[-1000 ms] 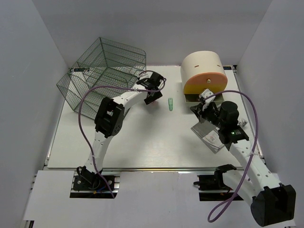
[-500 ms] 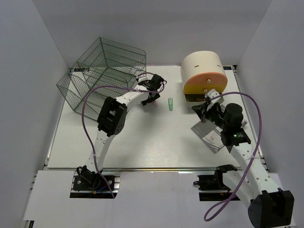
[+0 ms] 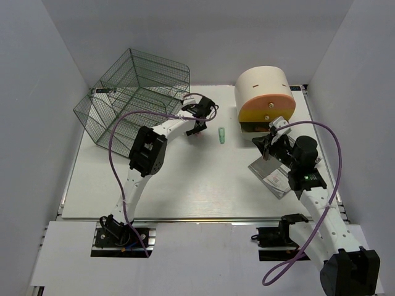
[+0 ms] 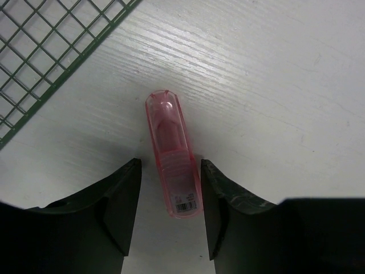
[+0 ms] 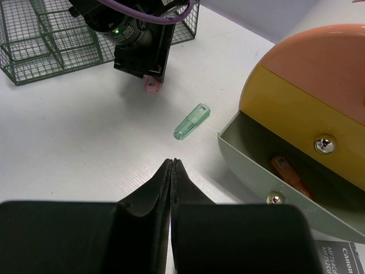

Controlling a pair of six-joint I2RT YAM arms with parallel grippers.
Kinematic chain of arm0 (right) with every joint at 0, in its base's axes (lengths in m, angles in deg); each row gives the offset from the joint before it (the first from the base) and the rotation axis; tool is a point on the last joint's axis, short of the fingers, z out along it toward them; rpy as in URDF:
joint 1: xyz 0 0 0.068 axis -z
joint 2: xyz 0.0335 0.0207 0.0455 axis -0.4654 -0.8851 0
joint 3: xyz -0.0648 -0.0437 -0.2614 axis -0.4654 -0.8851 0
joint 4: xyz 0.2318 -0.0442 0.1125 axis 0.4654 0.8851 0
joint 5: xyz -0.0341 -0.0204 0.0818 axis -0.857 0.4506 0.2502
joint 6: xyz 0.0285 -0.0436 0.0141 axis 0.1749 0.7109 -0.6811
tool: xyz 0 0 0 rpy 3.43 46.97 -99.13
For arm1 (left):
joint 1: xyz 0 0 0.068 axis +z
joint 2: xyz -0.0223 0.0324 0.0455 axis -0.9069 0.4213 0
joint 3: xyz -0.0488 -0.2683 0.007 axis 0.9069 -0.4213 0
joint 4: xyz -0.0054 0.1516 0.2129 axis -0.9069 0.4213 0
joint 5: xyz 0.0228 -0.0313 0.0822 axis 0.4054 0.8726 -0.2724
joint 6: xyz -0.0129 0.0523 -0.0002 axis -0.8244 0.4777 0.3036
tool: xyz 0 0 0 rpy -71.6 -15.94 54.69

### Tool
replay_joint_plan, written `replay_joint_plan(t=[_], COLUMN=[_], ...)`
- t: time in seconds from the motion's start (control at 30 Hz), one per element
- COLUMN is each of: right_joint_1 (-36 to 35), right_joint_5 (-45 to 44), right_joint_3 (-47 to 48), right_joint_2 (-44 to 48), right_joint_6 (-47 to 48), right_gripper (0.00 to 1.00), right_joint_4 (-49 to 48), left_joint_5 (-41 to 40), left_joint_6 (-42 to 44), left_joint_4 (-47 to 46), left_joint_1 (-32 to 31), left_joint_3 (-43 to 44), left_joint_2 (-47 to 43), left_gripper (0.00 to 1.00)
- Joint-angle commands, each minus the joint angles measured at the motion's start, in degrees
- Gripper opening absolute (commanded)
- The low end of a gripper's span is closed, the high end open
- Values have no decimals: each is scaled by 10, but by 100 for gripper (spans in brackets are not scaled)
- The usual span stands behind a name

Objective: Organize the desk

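Observation:
The white desk [image 3: 185, 185] holds a pink translucent capped stick [image 4: 171, 154] lying flat near the wire cage. My left gripper [image 4: 170, 214] is open and straddles the stick's labelled end, one finger on each side. It is also in the top view [image 3: 197, 125], and the stick's pink tip shows under it in the right wrist view [image 5: 151, 85]. A green translucent stick [image 3: 221, 134] lies mid-desk, also in the right wrist view [image 5: 192, 121]. My right gripper [image 5: 173, 162] is shut and empty, above the desk in front of the open drawer [image 5: 268, 165].
A dark wire-mesh cage [image 3: 133, 92] lies at the back left. The cream-and-orange drawer box [image 3: 264, 92] stands at the back right, with an orange item [image 5: 290, 173] in its open drawer. A flat plastic-wrapped booklet [image 3: 274, 176] lies under my right arm.
My left gripper has lowered slightly over the pink stick. My right arm has moved a little to the right, closer to the drawer box.

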Motion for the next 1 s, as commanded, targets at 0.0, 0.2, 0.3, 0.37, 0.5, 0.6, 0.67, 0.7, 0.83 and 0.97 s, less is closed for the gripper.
replay_joint_plan(t=[0.0,0.2,0.3,0.37,0.5,0.6,0.67,0.7,0.83,0.97], right_joint_1=[5,9,11,13,18,25,30,35,47,61], right_joint_5=[6,7,6,3,-10,-25,-39,-46,-96,-155], right_joint_3=[-3,-5,-5,-5,-2,0,2,2,5,13], right_joint_2=[12,17,19,21,21,21,19,19,20,18], right_joint_6=[-10,-11,-9,-8,-8,-13,-19,-20,-35,-49], right_gripper=[0,0,0,0,11,35,32,24,5,0], right_joint_4=[-32,-33,-32,-32,-32,-32,-33,-34,-38,-38], left_joint_5=[27,47,82,124,213,340,422,452,542,628], left_joint_6=[30,75,118,172,287,389,451,474,575,629], left_joint_4=[42,39,6,-42,-137,-237,-316,-336,-409,-476], left_joint_1=[-10,-10,-16,-21,-32,-32,-32,-32,-38,-43], left_joint_3=[-26,-51,-118,-156,-231,-269,-376,-393,-427,-425], left_joint_2=[26,-1,-38,-84,-193,-268,-339,-359,-436,-451], left_gripper=[55,41,27,18,2,0,0,0,0,0])
